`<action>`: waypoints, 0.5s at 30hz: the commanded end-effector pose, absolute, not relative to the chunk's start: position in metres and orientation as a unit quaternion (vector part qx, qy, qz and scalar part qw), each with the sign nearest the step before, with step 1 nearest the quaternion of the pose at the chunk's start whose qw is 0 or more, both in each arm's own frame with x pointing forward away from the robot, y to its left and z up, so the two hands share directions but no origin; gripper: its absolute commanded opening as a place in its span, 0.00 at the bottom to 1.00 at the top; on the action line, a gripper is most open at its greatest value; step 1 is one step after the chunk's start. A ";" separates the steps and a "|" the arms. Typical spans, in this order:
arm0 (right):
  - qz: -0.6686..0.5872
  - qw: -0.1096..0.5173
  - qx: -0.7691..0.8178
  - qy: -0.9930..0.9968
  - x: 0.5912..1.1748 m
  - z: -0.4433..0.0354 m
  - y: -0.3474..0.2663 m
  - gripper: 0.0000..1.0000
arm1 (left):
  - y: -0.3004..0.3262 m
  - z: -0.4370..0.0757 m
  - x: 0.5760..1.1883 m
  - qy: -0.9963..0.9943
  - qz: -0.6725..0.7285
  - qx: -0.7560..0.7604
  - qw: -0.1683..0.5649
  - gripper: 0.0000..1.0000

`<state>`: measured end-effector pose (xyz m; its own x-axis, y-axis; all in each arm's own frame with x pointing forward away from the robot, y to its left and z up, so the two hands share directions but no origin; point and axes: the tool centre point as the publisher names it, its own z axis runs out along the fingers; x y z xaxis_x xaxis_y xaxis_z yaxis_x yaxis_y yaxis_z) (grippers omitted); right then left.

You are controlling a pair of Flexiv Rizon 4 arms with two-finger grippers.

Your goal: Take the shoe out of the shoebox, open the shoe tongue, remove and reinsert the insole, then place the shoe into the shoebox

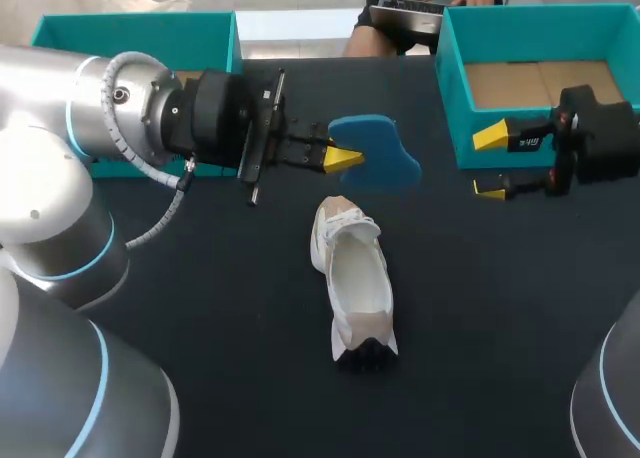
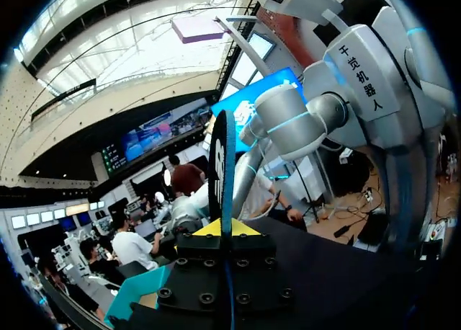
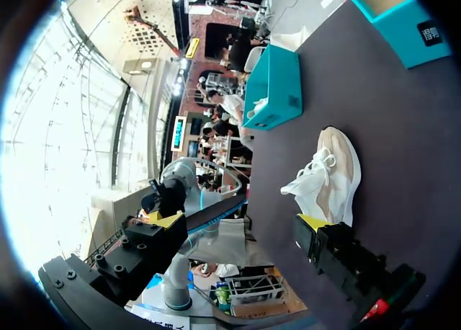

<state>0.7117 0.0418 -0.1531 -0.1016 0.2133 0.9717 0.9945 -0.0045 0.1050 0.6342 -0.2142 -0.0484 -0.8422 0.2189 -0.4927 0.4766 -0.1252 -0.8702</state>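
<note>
Left fingers clamp the freed insole, right fingers gape wide; reinsertion likely comes next, angling it into the shoe near the left fingers.

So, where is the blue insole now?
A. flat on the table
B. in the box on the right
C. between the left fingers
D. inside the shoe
C: the left fingers are shut on the insole, which is apart from the shoe.
</note>
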 end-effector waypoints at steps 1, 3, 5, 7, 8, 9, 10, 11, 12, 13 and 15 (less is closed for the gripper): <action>-0.473 0.412 -0.529 -0.572 0.712 -0.153 0.043 1.00 | -0.210 -0.064 0.636 0.522 -0.534 0.508 0.429 0.00; -0.473 0.412 -0.529 -0.572 0.712 -0.153 0.043 1.00 | -0.210 -0.066 0.637 0.532 -0.538 0.499 0.422 0.00; -0.473 0.412 -0.529 -0.572 0.712 -0.153 0.043 1.00 | -0.210 -0.066 0.637 0.532 -0.538 0.499 0.422 0.00; -0.473 0.412 -0.529 -0.572 0.712 -0.153 0.043 1.00 | -0.210 -0.066 0.637 0.532 -0.538 0.499 0.422 0.00; -0.473 0.412 -0.529 -0.572 0.712 -0.153 0.043 1.00 | -0.210 -0.066 0.637 0.532 -0.538 0.499 0.422 0.00; -0.473 0.412 -0.529 -0.572 0.712 -0.153 0.043 1.00 | -0.210 -0.066 0.637 0.532 -0.538 0.499 0.422 0.00; -0.473 0.412 -0.529 -0.572 0.712 -0.153 0.043 1.00 | -0.210 -0.066 0.637 0.532 -0.538 0.499 0.422 0.00; -0.473 0.412 -0.529 -0.572 0.712 -0.153 0.043 1.00 | -0.210 -0.066 0.637 0.532 -0.538 0.499 0.422 0.00; -0.473 0.412 -0.529 -0.572 0.712 -0.153 0.043 1.00 | -0.210 -0.066 0.637 0.532 -0.538 0.499 0.422 0.00; -0.473 0.412 -0.529 -0.572 0.712 -0.153 0.043 1.00 | -0.210 -0.066 0.637 0.532 -0.538 0.499 0.422 0.00; -0.473 0.412 -0.529 -0.572 0.712 -0.153 0.043 1.00 | -0.210 -0.066 0.637 0.532 -0.538 0.499 0.422 0.00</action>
